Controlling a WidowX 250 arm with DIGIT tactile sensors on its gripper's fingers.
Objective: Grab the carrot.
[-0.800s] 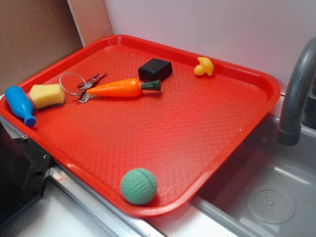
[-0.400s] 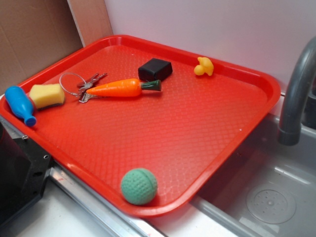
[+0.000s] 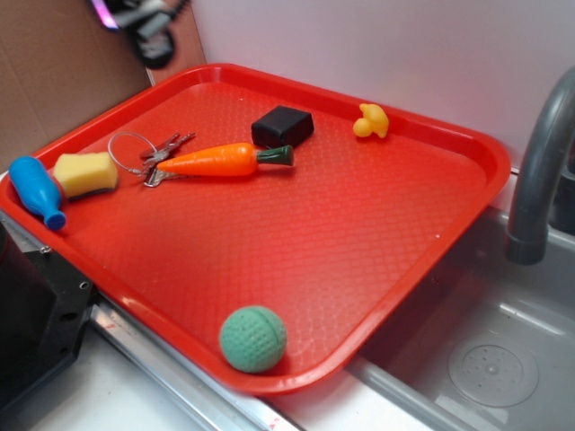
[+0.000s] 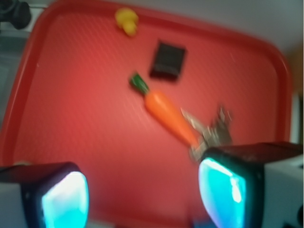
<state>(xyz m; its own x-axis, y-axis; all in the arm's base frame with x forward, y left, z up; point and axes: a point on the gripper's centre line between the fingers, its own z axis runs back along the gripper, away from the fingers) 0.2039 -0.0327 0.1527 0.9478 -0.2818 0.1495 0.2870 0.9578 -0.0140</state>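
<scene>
Green knit ball at near tray edge. Orange carrot mid-tray, far-left part, lying flat; long axis approx left-right, tip toward keys, green stem toward black block. Gripper above tray, fingers spread wide, holding nothing, clear of carrot.

The exterior view was evenly and softly lit — shadows under the carrot and the green ball were short and faint, and the red tray carried only a mild sheen. My arm at the top edge was smeared by motion. My wrist view was blurred throughout; the keys were a streaky mess, and my fingers glowed cyan — out of focus, close to the lens.
</scene>
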